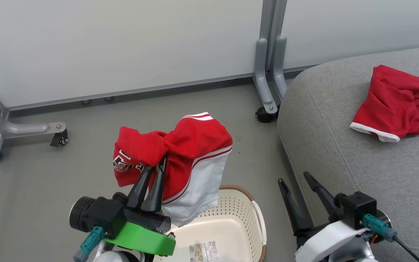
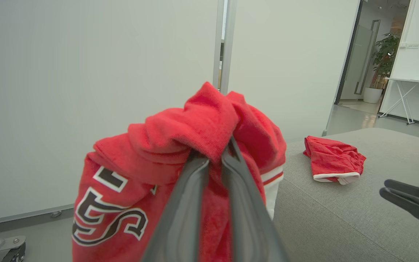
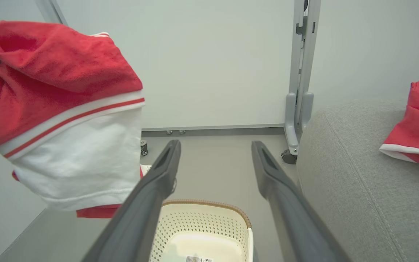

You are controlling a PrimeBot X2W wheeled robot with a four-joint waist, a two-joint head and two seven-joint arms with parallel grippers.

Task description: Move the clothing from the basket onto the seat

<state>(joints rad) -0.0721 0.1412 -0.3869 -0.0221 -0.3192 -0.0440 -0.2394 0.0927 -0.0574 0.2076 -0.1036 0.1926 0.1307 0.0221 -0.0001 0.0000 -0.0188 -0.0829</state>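
Grey floor (image 1: 86, 174) and a pale wall (image 1: 122, 47) lie ahead of me. My left gripper (image 1: 158, 163) is pinched almost closed on a bunched fold of the top (image 1: 195, 145), which hangs from my fingers (image 2: 184, 203), red over white, above the basket (image 1: 244, 193) just below. My right gripper (image 1: 293, 177) stands spread wide, holding nothing, to the right of the basket and against the edge of the seat (image 1: 340, 153). Beyond it, further right, the shorts (image 1: 398, 102) lie crumpled on the seat, well apart from both grippers
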